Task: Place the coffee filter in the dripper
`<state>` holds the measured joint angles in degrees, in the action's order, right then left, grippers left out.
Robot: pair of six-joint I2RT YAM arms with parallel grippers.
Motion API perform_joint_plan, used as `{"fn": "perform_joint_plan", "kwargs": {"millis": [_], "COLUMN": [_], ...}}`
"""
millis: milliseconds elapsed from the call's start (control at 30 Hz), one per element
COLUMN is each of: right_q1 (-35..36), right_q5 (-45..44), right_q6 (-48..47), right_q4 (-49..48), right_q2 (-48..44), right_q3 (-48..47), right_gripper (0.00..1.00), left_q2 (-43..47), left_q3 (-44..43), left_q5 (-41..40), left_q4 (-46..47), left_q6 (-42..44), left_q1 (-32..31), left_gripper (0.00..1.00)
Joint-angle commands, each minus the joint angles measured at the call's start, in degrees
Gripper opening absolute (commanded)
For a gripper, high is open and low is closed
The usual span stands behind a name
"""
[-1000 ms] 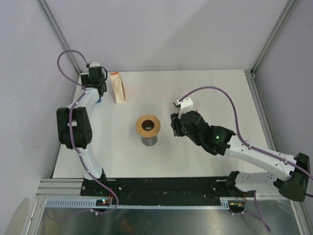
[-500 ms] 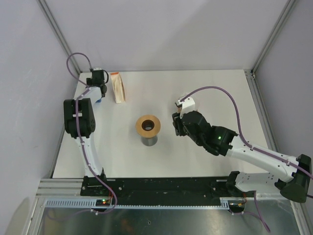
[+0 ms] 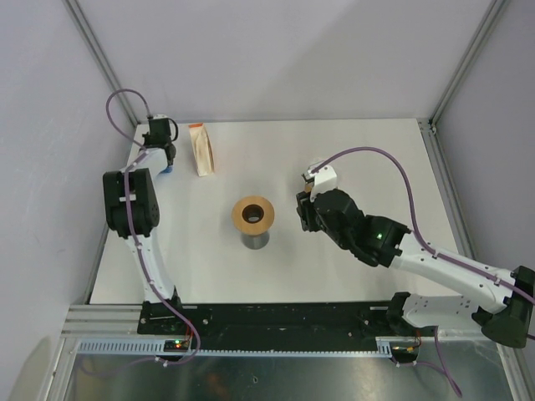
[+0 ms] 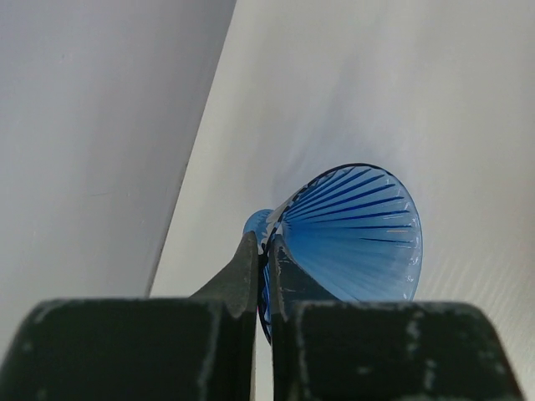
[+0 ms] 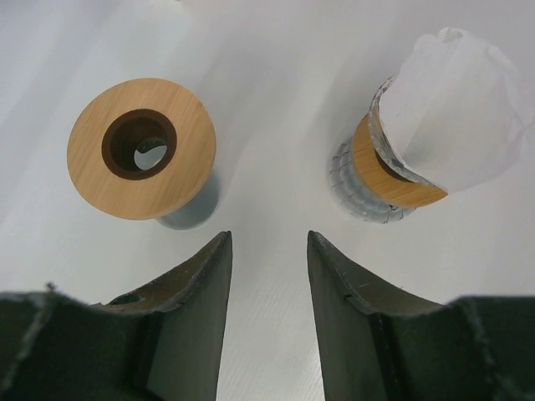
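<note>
A blue ribbed see-through dripper (image 4: 355, 230) lies on its side by the left wall. My left gripper (image 4: 266, 251) is shut on its wall, one finger inside the cone and one outside. From above, only a blue sliver of the dripper (image 3: 168, 170) shows under the left gripper (image 3: 165, 160) at the table's far left. White coffee filters (image 5: 456, 104) stand in a holder with a wooden band (image 5: 389, 180); from above, this filter holder (image 3: 201, 150) is far to the right of the dripper. My right gripper (image 5: 269, 242) is open and empty, high over the table right of centre (image 3: 303, 215).
A grey stand with a round wooden top and a dark centre hole (image 3: 253, 215) occupies the table's middle, left of my right gripper (image 5: 140, 149). The white side wall (image 4: 92, 142) runs close beside the dripper.
My left gripper has gone from open to shut on the dripper's wall, and its wrist shifted slightly at the far left corner. The right arm has barely moved.
</note>
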<state>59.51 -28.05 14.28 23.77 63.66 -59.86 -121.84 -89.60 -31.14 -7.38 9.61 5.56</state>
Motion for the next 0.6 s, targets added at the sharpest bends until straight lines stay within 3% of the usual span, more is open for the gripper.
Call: {"fn": "perform_joint_plan", "kwargs": {"millis": [0, 300, 567], "right_q1": [0.1, 0.6, 2.3], "right_q5": [-1.1, 1.0, 3.8], "right_q6": [-0.4, -0.3, 0.9], "right_q4": [-0.2, -1.5, -4.2], "right_q2": [-1.7, -2.4, -2.5], "right_q3": [-0.4, -0.4, -0.4], "right_gripper": [0.46, 0.46, 0.46], "left_q2": [7.9, 25.7, 41.5], "left_q3": [6.1, 20.0, 26.5], "left_q5": [6.7, 16.8, 28.2], "left_q4": [-1.2, -3.8, -13.3], "left_q6": [0.3, 0.6, -1.9], "left_q1": [0.5, 0.5, 0.6], "left_gripper": [0.00, 0.00, 0.00]}}
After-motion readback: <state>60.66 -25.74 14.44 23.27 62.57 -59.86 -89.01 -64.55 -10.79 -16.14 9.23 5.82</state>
